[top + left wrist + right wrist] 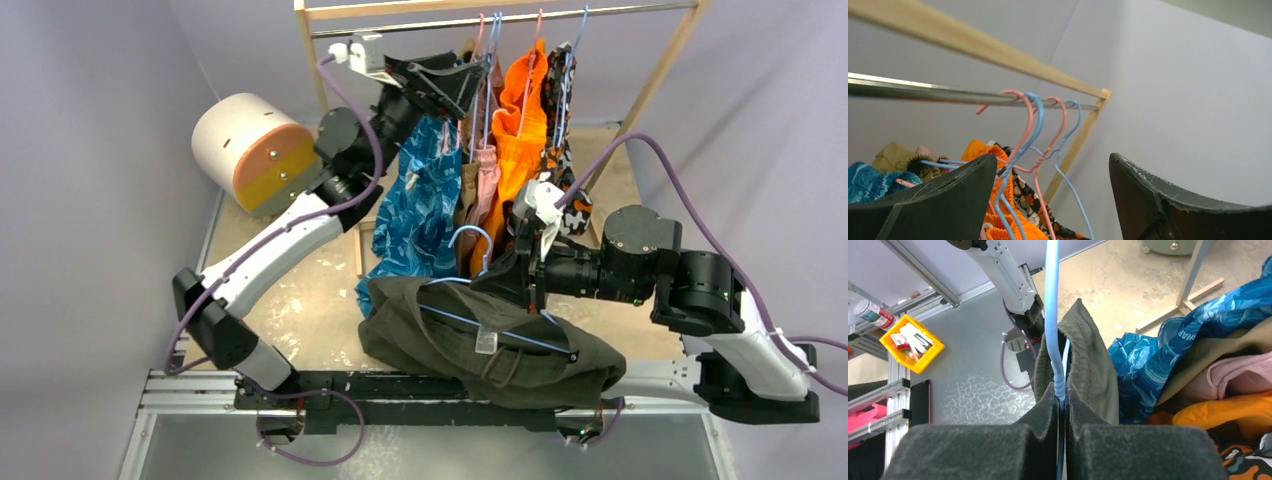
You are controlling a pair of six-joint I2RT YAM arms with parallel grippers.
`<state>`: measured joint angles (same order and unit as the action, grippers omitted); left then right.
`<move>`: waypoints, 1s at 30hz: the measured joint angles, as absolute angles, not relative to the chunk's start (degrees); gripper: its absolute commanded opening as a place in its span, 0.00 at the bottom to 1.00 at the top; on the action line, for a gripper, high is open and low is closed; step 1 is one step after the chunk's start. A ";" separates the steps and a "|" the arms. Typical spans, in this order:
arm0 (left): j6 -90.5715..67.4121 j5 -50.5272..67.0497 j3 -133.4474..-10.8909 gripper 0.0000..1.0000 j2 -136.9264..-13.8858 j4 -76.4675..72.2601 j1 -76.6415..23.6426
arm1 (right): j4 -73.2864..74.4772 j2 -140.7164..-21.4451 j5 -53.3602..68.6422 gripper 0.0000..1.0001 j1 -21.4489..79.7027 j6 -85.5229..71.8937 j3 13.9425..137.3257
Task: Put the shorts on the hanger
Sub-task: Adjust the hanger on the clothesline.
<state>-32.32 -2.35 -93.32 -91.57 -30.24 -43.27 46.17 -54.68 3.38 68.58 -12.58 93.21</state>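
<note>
The dark olive shorts hang draped over the light-blue hanger, low at the table's near edge. The hanger's hook points up and to the left. My right gripper is shut on the hanger's twisted neck. In the right wrist view the blue wire of the hanger runs straight into the pinched fingertips, with the shorts folded on either side of it. My left gripper is raised at the clothes rail, open and holding nothing. Its fingers stand wide apart just below the rail.
Blue patterned shorts, an orange garment and several other clothes hang on pink and blue hangers from the wooden-framed rack. A white and orange cylinder lies at the back left. A yellow bin sits beyond the table.
</note>
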 measured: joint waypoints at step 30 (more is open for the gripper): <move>-25.26 -38.06 -78.04 0.83 -30.63 -4.71 -43.31 | 42.04 -76.25 8.23 0.00 68.58 -11.25 129.40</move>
